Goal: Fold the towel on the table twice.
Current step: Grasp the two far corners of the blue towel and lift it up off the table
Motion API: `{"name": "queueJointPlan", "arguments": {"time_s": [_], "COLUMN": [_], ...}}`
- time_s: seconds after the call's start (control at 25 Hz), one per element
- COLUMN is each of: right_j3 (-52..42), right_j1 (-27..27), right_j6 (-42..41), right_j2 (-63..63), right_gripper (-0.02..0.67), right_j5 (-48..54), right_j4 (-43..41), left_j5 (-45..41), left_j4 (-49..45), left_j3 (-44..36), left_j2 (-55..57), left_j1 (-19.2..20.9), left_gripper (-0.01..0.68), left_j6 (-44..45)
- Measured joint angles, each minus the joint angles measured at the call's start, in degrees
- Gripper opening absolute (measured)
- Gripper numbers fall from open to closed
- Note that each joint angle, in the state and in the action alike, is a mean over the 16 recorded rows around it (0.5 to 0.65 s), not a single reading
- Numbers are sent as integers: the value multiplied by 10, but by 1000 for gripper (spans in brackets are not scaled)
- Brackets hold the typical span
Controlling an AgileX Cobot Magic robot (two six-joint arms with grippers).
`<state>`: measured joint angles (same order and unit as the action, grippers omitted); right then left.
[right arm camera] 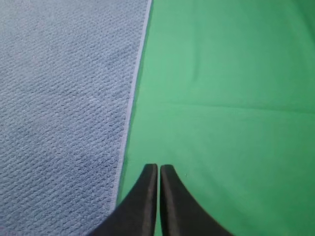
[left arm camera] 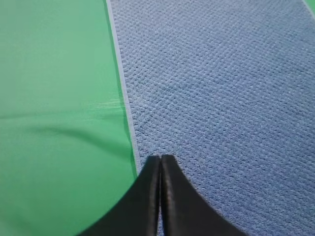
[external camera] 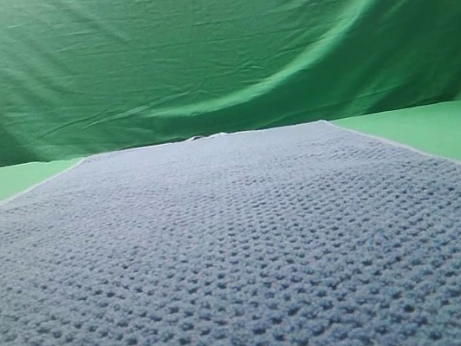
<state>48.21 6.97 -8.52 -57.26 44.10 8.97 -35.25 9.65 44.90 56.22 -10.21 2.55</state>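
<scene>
step: first fold not begun, towel (external camera: 243, 250) flat on worktop (right arm camera: 226, 98) | left pincer (left arm camera: 160, 158), right pincer (right arm camera: 158, 167) pressed together, empty | next: spread both, pinch towel edges

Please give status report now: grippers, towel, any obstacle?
Left gripper shut, empty, over towel left edge. Right gripper shut, empty, over table beside towel. Towel flat, unfolded. No obstacle seen.

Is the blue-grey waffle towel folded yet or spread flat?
Spread flat: the blue-grey waffle-weave towel lies in one layer on the green table, no fold showing.
</scene>
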Motion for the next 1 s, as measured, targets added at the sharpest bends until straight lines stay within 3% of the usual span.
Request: {"name": "queueJointPlan", "arguments": {"time_s": [0.72,0.84,1.0], "right_j3": [251,292,331], "right_j1": [124,128,129], "right_j6": [95,101,102], "right_j2": [-415,-471,-524], "right_gripper": [10,55,189], "right_j5": [49,50,50], "right_j4": [-59,-65,-67], "left_j5": [-24,-24,-23], "left_j4": [-7,-9,-13], "left_j3": [189,213,236], "left_j2": [344,384,425], "left_j1": [-2,-2,-2], "left_gripper": [13,62,200], "left_j6": [25,24,13]}}
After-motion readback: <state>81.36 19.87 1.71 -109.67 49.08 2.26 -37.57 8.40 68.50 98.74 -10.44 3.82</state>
